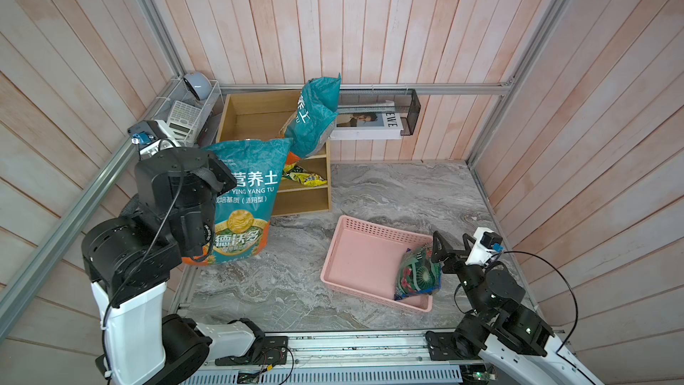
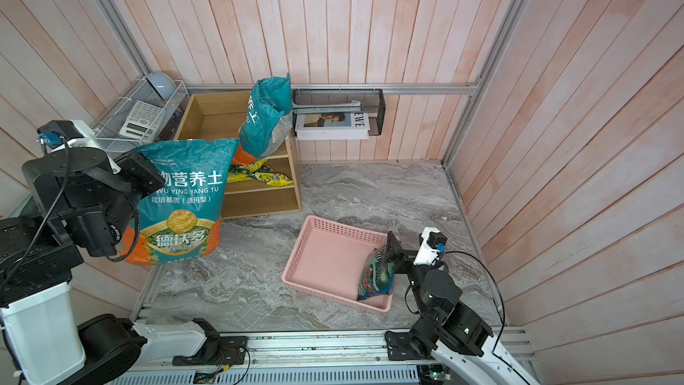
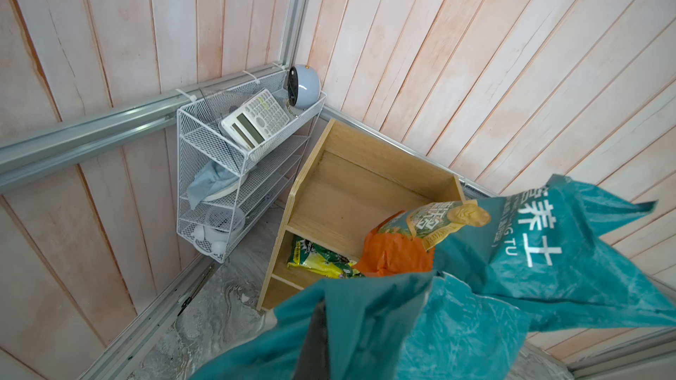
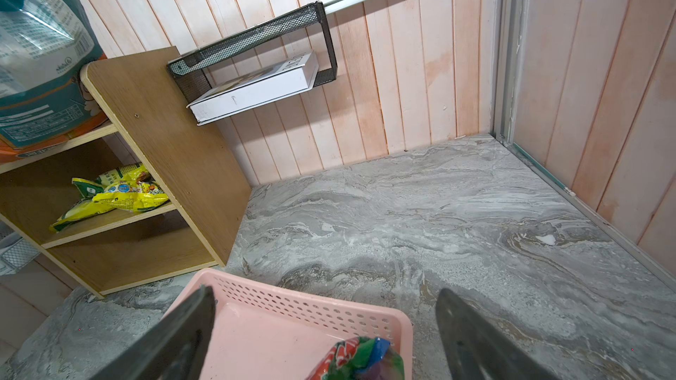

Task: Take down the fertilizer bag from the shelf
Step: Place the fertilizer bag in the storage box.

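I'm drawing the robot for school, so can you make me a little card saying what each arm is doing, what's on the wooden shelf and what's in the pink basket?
Left gripper: jaws shut on the top of the teal fertilizer bag, held in front of the shelf
Right gripper: jaws open, empty, above the pink basket
Shelf, top tier: second teal bag, leaning
Shelf, middle tier: yellow packet
Pink basket: colourful packet inside

Finding: a robot test cell, not a lived-in room. An aluminium frame (image 1: 407, 87) carries plank wall panels (image 1: 370, 12) around a marble-print tabletop (image 1: 388, 194). Left arm (image 1: 129, 246) and right arm (image 1: 496, 290) mount on a rail (image 1: 351, 346) at 6 o'clock. A shelf (image 1: 255, 109) stands at 11 o'clock.
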Robot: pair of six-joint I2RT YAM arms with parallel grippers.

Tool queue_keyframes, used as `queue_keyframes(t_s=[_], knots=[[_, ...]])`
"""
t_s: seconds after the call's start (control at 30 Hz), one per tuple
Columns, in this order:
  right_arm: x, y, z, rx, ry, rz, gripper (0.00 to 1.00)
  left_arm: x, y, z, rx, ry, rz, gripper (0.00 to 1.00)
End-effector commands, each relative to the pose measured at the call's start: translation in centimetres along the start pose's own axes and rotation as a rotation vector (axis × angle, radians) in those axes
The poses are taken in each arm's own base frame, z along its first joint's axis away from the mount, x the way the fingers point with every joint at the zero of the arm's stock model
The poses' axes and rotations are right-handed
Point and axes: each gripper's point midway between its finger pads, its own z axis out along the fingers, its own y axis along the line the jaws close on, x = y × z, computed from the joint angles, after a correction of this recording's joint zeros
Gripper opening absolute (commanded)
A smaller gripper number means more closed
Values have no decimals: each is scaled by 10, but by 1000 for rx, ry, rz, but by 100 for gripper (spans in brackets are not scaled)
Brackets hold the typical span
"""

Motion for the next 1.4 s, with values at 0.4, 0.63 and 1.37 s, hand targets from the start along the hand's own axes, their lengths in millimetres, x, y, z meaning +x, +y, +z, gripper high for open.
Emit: queue_keyframes(t_s=[0.4, 0.63, 1.37], knots=[[3, 1, 2, 7, 26, -6, 98, 62, -100, -36, 249, -61, -126, 0], [1, -3, -1, 16, 18, -3, 98, 95, -167, -64, 314, -69, -64, 0], [-3, -11, -12, 12, 3, 27, 98, 234, -269, -35, 405, 162, -25, 0]])
